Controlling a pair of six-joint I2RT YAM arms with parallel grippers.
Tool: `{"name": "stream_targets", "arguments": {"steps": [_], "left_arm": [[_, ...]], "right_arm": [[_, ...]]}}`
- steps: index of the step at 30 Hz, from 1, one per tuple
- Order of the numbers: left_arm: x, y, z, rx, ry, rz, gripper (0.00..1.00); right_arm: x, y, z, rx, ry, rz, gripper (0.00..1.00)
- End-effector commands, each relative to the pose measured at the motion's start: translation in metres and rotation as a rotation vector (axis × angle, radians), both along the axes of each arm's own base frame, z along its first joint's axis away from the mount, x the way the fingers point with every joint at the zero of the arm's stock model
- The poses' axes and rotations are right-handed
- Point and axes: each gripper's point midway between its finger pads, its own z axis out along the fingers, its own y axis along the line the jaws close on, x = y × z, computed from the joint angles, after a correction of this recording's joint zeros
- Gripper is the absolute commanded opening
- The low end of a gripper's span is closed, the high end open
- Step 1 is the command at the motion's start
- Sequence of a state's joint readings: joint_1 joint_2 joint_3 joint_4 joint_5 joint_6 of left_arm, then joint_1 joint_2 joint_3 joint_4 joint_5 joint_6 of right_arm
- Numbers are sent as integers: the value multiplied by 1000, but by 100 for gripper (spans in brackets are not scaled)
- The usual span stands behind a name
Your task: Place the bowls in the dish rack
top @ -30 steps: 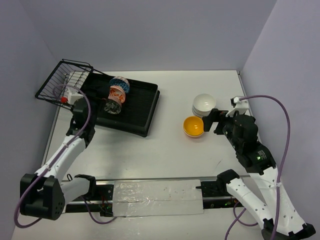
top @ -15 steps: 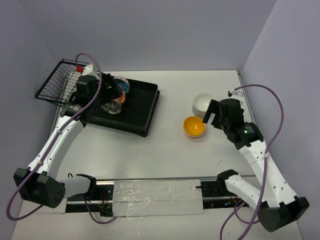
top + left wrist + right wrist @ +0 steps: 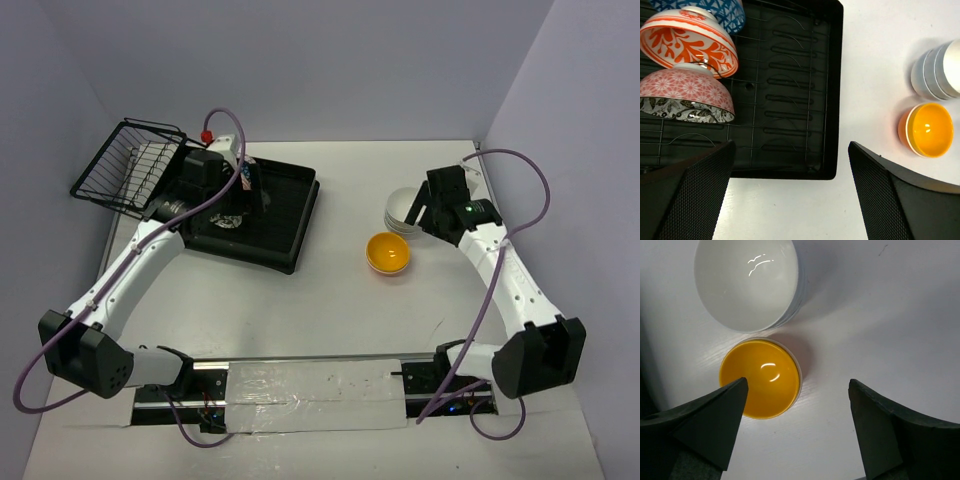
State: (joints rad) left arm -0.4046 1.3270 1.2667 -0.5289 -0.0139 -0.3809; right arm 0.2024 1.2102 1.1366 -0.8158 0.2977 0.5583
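At the near edge of the white table [image 3: 300,310], a taped strip [image 3: 318,395] is seen between the two arm bases. Further in, on the right half, a yellow bowl [image 3: 387,252] is set upright on the table; orange shows on its outer side in the left wrist view, and whether that is its own wall or a second bowl beneath cannot be told. Just beyond it, touching or nearly so, a stack of white bowls [image 3: 401,207] is found. The right gripper [image 3: 797,381] is held above these two, its fingers spread wide with nothing between them. To the left, well apart from those bowls, the black dish rack [image 3: 285,215] lies at a slant, its ribbed floor bare on the right part. On its left part three bowls are stood on edge in a row: a pink-patterned bowl [image 3: 682,89] with a grey floral inside nearest, then an orange-and-white bowl [image 3: 690,42] and a blue-patterned bowl [image 3: 715,10]. The left gripper [image 3: 791,145] is held over the rack, its fingers wide apart and nothing gripped. At the far left end, the black wire basket [image 3: 125,170] is tilted.
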Motion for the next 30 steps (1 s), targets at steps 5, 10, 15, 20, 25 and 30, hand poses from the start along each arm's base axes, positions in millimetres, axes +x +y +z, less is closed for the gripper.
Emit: {"name": "stream_targets", "arguments": {"steps": [5,10,15,20,25,30], "left_arm": [[-10,-19,6,-28,2,-94,99],[-19,-22,0,-43,17,-111,99],[-27,-22,-7,-43,44,-124,99],[-31,-24,-10,-47,46,-141,98],[-33,-25,-17,-43,70,-155,98],[-34,-26,-21,-39,80,-161,98]], "right_arm": [[39,-2,2,46,-19,-69,81],[58,-6,-15,47,21,-123,70],[71,-14,-34,32,53,-183,62],[83,-17,-40,34,50,-214,56],[91,-18,-46,36,57,-229,47],[92,-19,-51,30,64,-239,34]]}}
